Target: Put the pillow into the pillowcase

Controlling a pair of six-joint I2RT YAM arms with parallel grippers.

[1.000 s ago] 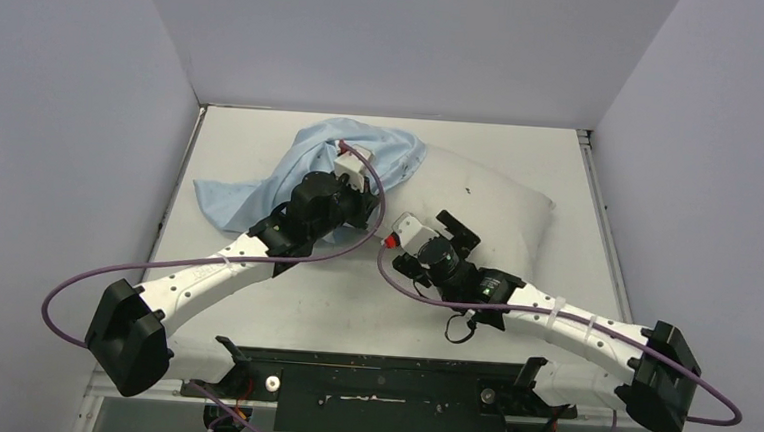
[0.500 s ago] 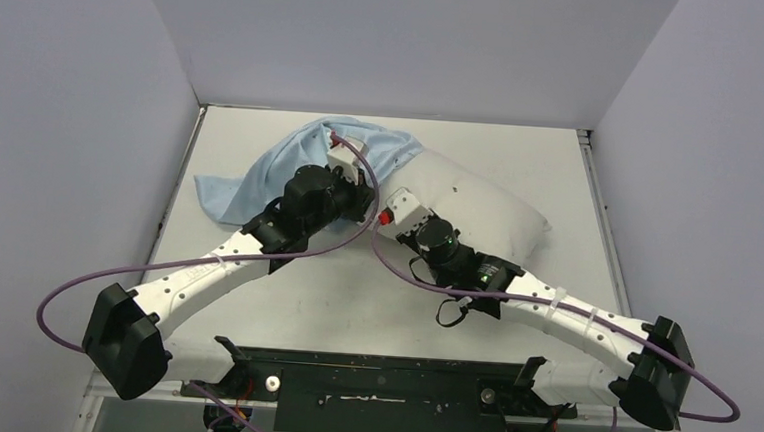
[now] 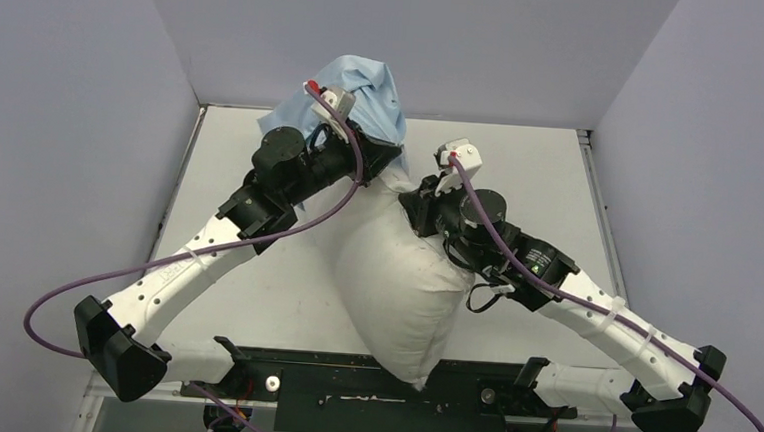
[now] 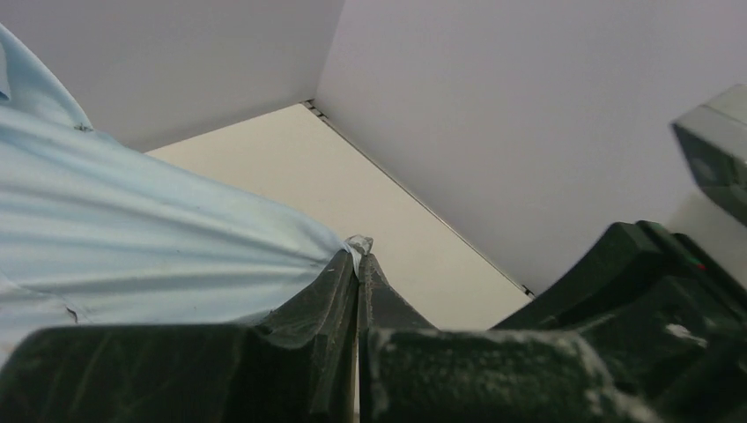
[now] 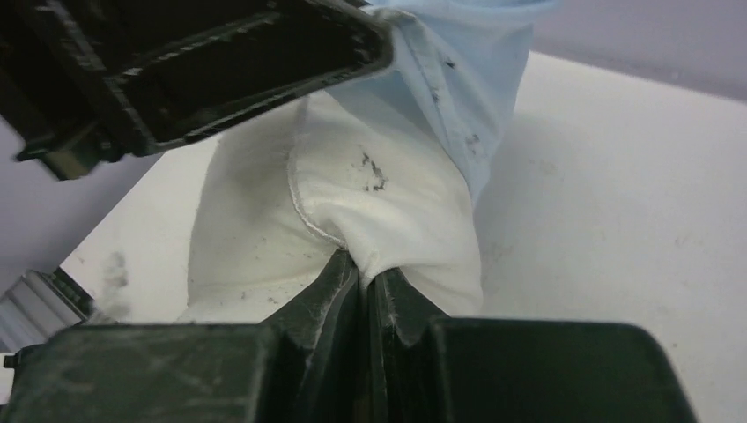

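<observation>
Now, your left gripper [image 4: 359, 264] is pinched tight on a thin edge of the limp, wrinkled light blue pillowcase [image 4: 132, 238], held up above the table [image 3: 561, 177]. Your right gripper [image 5: 363, 269] is clamped on a puckered fold of the plump off-white pillow [image 3: 399, 277], whose upper end sits under the blue cloth.

You'll see the plump off-white pillow [image 3: 394, 277] raised, hanging lengthwise from centre toward 6 o'clock, with dark specks near its top. The wrinkled light blue pillowcase [image 3: 366, 90] covers its upper end, bunched at 12 o'clock.
</observation>
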